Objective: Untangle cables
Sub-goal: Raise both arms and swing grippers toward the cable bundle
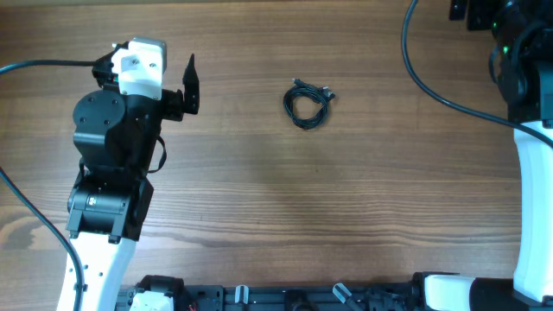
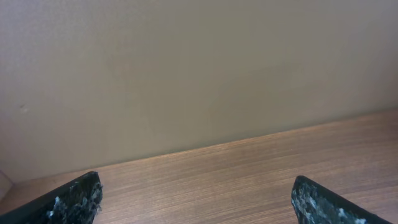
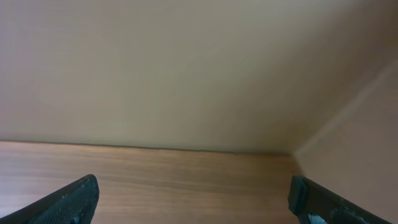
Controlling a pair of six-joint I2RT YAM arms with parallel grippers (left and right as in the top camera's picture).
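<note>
the cables (image 1: 308, 104) look light and limp (1 small coil), so you should pinch near a plug end (image 1: 327, 92); your left gripper (image 2: 196, 202) and right gripper (image 3: 193, 202) both gape empty

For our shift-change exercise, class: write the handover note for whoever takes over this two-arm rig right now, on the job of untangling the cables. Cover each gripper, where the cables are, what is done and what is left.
Left gripper: jaws wide open, empty, over the left part of the table.
Right gripper: jaws wide open, empty, only bare wall and tabletop ahead of it.
Cables: bunched in one small coil near the table's middle, touched by neither gripper.
Done: nothing visible; the coil is intact.
Left: reach the coil, grasp it, pull the cords apart.
</note>
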